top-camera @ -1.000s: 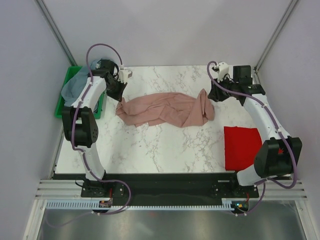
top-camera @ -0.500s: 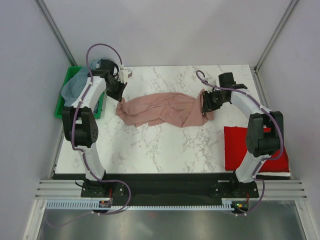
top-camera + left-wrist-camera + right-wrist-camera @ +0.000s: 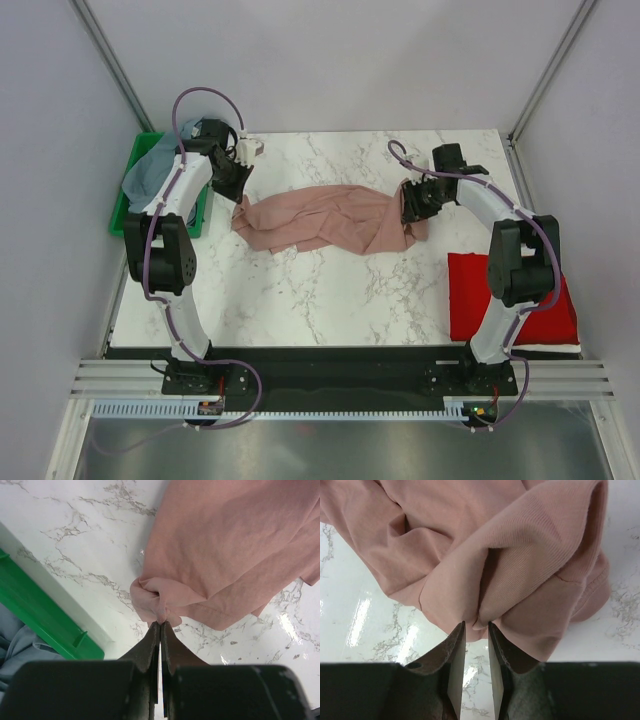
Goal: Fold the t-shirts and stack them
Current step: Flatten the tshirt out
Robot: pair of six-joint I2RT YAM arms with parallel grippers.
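The dusty-pink t-shirt [image 3: 330, 220] lies crumpled in a long band across the middle of the marble table; its print is hidden. My left gripper [image 3: 238, 197] is shut on the shirt's left corner, and the left wrist view shows the tips [image 3: 161, 622] pinching a small fold of pink cloth [image 3: 225, 555]. My right gripper [image 3: 408, 210] is at the shirt's right end. In the right wrist view its narrowly parted jaws [image 3: 476, 625] are at a bunched fold of the cloth [image 3: 520, 555]. The red t-shirt [image 3: 485, 290] lies folded flat at the right. The grey-blue t-shirt [image 3: 150, 170] sits in the bin.
The green plastic bin [image 3: 128, 212] stands on the table's back left corner, beside my left arm; its rim also shows in the left wrist view [image 3: 45, 615]. The right arm's elbow hangs over the red shirt. Grey walls close in the back and sides.
My right arm has folded in, its elbow now over the red shirt, and its gripper moved left and nearer, down to the pink shirt's right end. The left gripper has held still.
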